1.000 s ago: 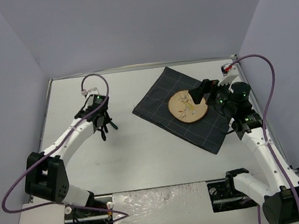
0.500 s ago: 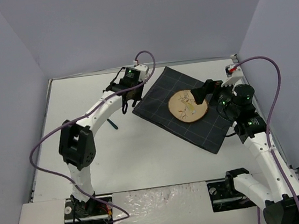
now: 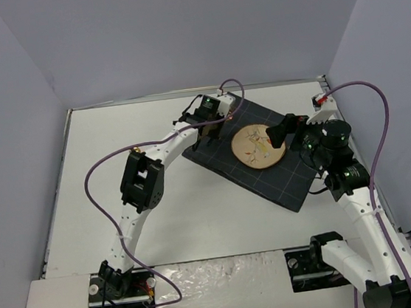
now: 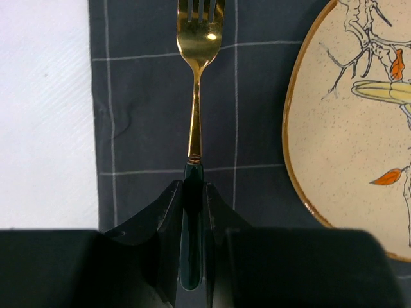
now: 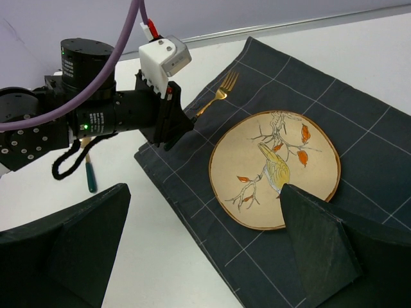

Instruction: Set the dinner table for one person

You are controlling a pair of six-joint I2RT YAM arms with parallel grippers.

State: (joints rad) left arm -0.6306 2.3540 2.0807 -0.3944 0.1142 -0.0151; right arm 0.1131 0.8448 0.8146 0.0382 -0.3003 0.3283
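**Fork clamped in left grip over the cloth, beside the plate**

Jaws of the left gripper (image 4: 192,192) closed tight on the dark green handle of a slim gold-coloured metal fork (image 4: 196,109). Handle pinched between the two black fingers at lower centre of the left wrist view, tines up at the top edge. Under the fork, a dark grey checked cloth (image 4: 141,128); touching it or just above it, impossible to tell. To the right in that view, near the fork but apart from it, a round beige ceramic plate (image 4: 347,128) with a brown rim and a painted bird-and-branch design, flat on the cloth.

Large flat white rectangular dinner table (image 3: 114,135) with a thin metal rim filling the middle of the top view. Cloth laid askew in its upper right part, plate near the cloth's centre. Left arm (image 3: 161,145) stretched from lower left up to the cloth's upper left corner.

Fingers of the right gripper (image 5: 204,192) spread wide, nothing between them, seen at lower left and lower right of the right wrist view. Hovering by the plate's right edge in the top view.

At left of the right wrist view, a thin dark green-handled utensil (image 5: 90,174) flat on the bare white top, near the cloth's left corner; kind unclear.
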